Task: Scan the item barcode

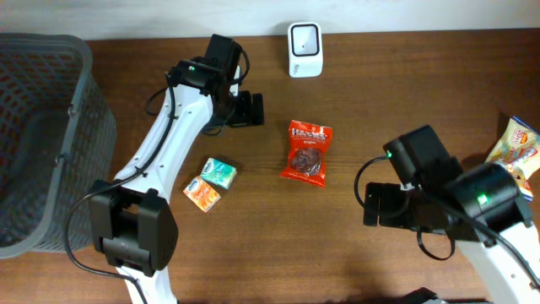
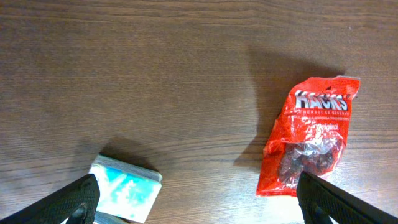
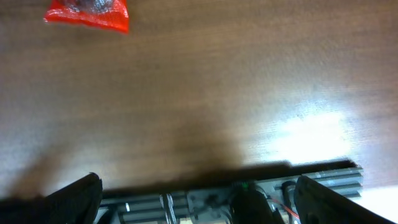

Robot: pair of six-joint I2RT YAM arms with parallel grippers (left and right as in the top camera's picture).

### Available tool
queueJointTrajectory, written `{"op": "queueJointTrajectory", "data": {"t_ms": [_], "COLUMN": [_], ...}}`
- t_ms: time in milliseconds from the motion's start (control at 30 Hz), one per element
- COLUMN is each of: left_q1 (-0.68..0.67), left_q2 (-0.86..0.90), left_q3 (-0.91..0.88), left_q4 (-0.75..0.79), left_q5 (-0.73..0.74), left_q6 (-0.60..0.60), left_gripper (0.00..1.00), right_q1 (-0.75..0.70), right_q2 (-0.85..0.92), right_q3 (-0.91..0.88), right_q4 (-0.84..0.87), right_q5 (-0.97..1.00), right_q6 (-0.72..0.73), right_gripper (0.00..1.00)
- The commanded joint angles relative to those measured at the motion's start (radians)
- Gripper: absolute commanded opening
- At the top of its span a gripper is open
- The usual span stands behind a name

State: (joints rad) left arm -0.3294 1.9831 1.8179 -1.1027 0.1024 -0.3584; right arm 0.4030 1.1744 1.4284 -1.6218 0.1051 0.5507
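A red Hacks candy bag (image 1: 306, 152) lies flat near the table's middle. The white barcode scanner (image 1: 304, 49) stands at the back edge. My left gripper (image 1: 251, 110) hovers open to the bag's upper left, holding nothing. In the left wrist view the bag (image 2: 311, 143) lies up and to the right, just beyond the right finger of the gripper (image 2: 199, 205). My right gripper (image 1: 375, 205) is open over bare wood to the bag's lower right. The right wrist view catches only the bag's edge (image 3: 87, 12) at top left, far from the gripper (image 3: 199, 202).
A teal box (image 1: 219, 171) and an orange box (image 1: 202, 194) lie left of the bag; the teal box (image 2: 124, 186) sits by my left finger. A grey mesh basket (image 1: 76, 101) fills the far left. A yellow snack bag (image 1: 515, 152) lies at the right edge.
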Motion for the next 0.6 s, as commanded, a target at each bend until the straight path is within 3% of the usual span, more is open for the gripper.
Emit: {"op": "queueJointTrajectory", "data": {"t_ms": [0,367,567], "left_q1": [-0.031,-0.19,-0.244], "left_q2": [-0.013,0.085,0.22], "left_q3": [0.002,0.0,0.0], "left_q4": [0.002,0.039,0.122], "left_q5": [0.022,0.036,0.131], "left_q6": [0.017,0.016,0.016], "left_gripper": [1.0,0.99,1.0], "right_q1": [0.003,0.002,-0.038], "right_q2": [-0.007,0.106,0.105], "right_q3": [-0.051,-0.051,-0.048], "right_q4": [0.05,0.157,0.217], "right_q5": [0.031,0.039,0.087], "right_q6": [0.012,0.005,0.008], "right_gripper": [0.99,0.99,0.99]}}
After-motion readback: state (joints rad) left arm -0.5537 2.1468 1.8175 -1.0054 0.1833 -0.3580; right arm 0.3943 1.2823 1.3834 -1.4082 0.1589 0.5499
